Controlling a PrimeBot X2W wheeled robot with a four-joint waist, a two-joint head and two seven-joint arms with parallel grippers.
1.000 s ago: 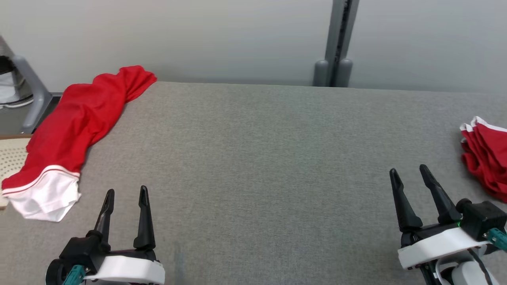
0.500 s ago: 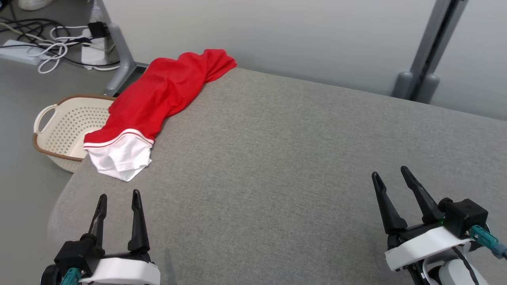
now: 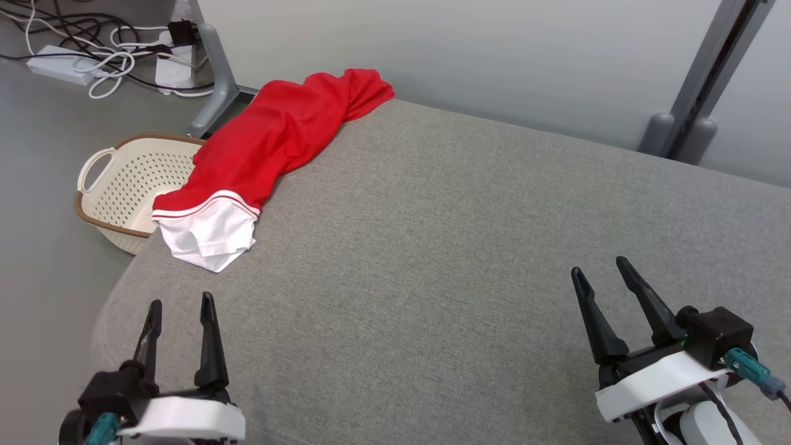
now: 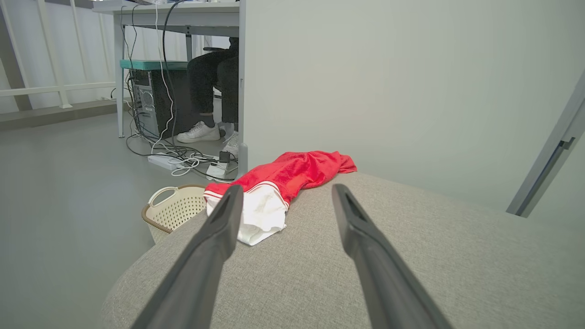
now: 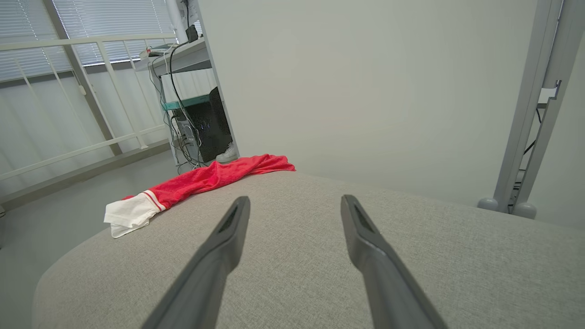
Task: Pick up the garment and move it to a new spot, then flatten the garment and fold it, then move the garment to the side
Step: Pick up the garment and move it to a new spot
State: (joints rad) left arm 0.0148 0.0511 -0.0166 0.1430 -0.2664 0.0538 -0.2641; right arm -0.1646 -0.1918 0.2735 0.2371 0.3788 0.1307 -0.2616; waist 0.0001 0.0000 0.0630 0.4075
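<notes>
The red garment (image 3: 272, 142) is lying bunched in a long strip along the far left edge of the grey fabric-covered table (image 3: 445, 247). Its red end is reaching the far left corner by the wall, and its white end, set off by a thin white stripe, is pointing toward the robot. The left gripper (image 3: 180, 300) is hovering low over the near left part of the table, its jaws standing spread wide with nothing between them; the garment's white end is lying ahead of it and apart from it. The right gripper (image 3: 598, 266) is hovering over the near right part of the table, well apart from the garment, its jaws likewise spread and gripping nothing. A cream perforated laundry basket (image 3: 123, 185) with a brown rim is sitting on the floor beside the table's left edge, just next to the garment's white end in the head view. Farther back on the floor, a white power strip (image 3: 59, 65) and a tangle of cables (image 3: 117, 37) are lying. A grey post (image 3: 710, 80) is standing by the wall behind the table's far right. In the left wrist view a person's legs (image 4: 212, 87) in dark trousers and white sneakers (image 4: 199, 132) are showing under a desk (image 4: 183, 16), beside a computer tower (image 4: 146, 100).
</notes>
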